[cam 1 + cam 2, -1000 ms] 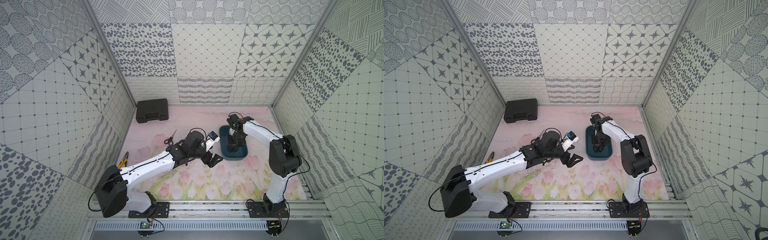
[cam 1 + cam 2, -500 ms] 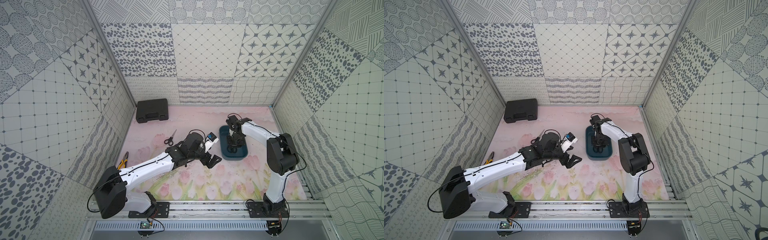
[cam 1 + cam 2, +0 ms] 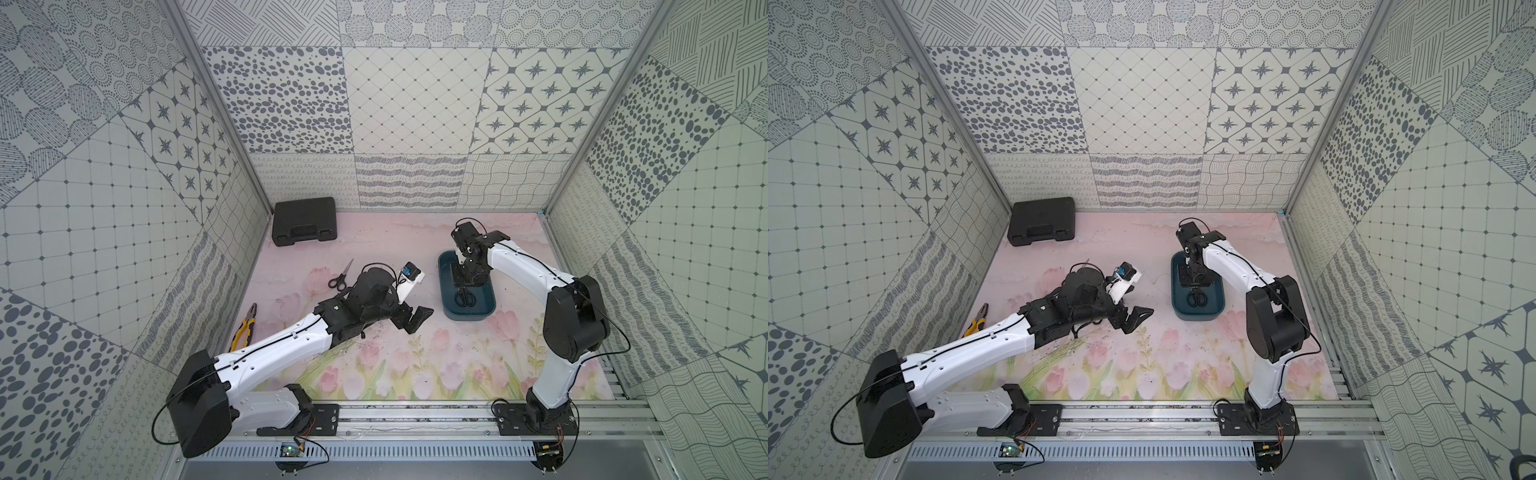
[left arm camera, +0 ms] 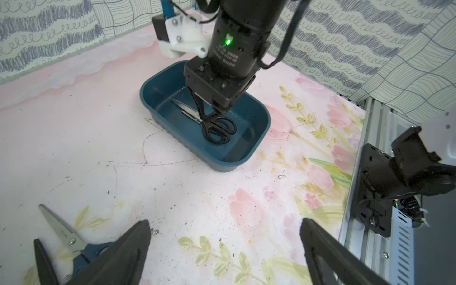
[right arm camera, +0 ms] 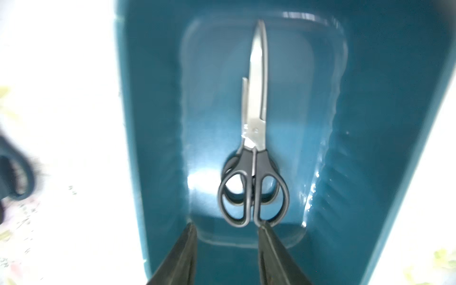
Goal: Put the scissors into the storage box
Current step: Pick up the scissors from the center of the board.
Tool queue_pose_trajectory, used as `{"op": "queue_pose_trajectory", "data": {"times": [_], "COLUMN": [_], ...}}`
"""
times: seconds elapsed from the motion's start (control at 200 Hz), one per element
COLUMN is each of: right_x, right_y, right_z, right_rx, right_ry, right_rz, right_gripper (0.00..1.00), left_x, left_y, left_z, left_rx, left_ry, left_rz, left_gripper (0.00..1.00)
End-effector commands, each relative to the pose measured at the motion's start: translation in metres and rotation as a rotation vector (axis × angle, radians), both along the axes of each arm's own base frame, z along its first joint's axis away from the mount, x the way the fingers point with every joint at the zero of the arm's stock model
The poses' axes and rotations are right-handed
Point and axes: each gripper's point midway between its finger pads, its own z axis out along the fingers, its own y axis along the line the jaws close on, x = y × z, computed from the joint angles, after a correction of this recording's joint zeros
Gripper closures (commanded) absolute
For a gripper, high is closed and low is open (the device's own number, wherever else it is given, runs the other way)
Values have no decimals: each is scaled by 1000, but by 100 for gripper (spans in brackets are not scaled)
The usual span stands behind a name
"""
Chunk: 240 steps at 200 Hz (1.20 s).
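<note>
The right gripper [image 5: 227, 228] hangs low inside the box [image 5: 148, 123], jaws parted and clamping nothing. The scissors [image 5: 255, 123] lie released on the box floor just ahead of its fingertips, handles toward the gripper and blades pointing straight away along the box's length. They seem to rest on a second pair whose loops show beneath. This arm, I judge, has only to lift clear. The left gripper [image 4: 225, 222] hovers spread wide and empty over the tabletop [image 4: 86, 153], near the box. A blue-handled pair [image 4: 66, 237] lies just beside one of its fingers, blade pointing away from it. A black-handled pair [image 3: 341, 276] lies by that arm's wrist, long axis slanting toward the back wall, handles nearer the front. Both lie well apart from the right arm, so the left arm looks the nearer for the next pick.
</note>
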Motion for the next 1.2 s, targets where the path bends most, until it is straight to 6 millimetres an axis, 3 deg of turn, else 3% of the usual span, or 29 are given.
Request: {"op": "queue_pose_trajectory", "data": {"times": [0.0, 0.175, 0.33, 0.48, 0.62, 0.76, 1.045, 1.195], "right_x": [-3, -20, -32, -34, -39, -38, -38, -37], "right_y": [47, 110, 153, 173, 199, 215, 239, 244], "right_z": [37, 39, 23, 12, 3, -16, -45, -64], "right_rx": [86, 121, 102, 57, 44, 24, 30, 6], "right_ry": [-77, -47, 1, 21, 48, 75, 112, 134], "right_rz": [60, 161, 232, 264, 312, 314, 315, 314], "right_gripper": [55, 55, 56, 59, 61, 62, 61, 61], "left_x": [40, 49, 39, 20, 8, 10, 3, 5], "left_y": [82, 165, 194, 221, 229, 225, 221, 206], "left_z": [-30, -64, -74, -93, -109, -105, -118, -115], "left_rx": [137, 155, 136, 176, 174, 129, 142, 86], "left_ry": [81, 286, 326, 470, 546, 527, 568, 566], "left_rz": [343, 679, 770, 864, 890, 880, 844, 769], "left_gripper": [0, 1, 1, 0, 0, 0, 1, 2]}}
